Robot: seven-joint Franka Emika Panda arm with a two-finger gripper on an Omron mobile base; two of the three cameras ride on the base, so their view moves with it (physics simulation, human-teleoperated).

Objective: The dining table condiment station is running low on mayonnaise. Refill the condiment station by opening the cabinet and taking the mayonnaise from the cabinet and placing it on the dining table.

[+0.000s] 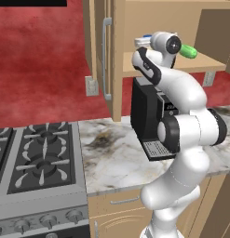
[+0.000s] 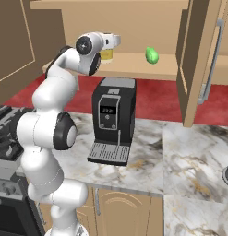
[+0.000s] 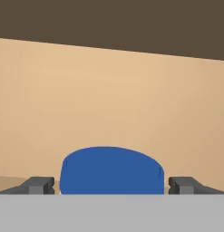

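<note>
The cabinet (image 1: 117,69) stands open, both doors swung wide, one with its silver handle (image 2: 211,60) at the right. On its shelf (image 2: 134,65) sits the mayonnaise (image 2: 106,55), a pale-yellow jar with a blue lid (image 3: 111,170). My gripper (image 3: 111,186) is open inside the cabinet. Its fingers (image 3: 41,185) stand on either side of the lid, with a small gap on each side. In the left base view the gripper (image 1: 140,42) is at the shelf beside the blue lid (image 1: 147,36). The dining table is out of view.
A green cucumber-shaped item (image 2: 152,55) lies on the same shelf, to the jar's right. Below the cabinet a black coffee machine (image 2: 113,117) stands on the marble counter (image 1: 111,153). A gas stove (image 1: 37,153) adjoins the counter on the left.
</note>
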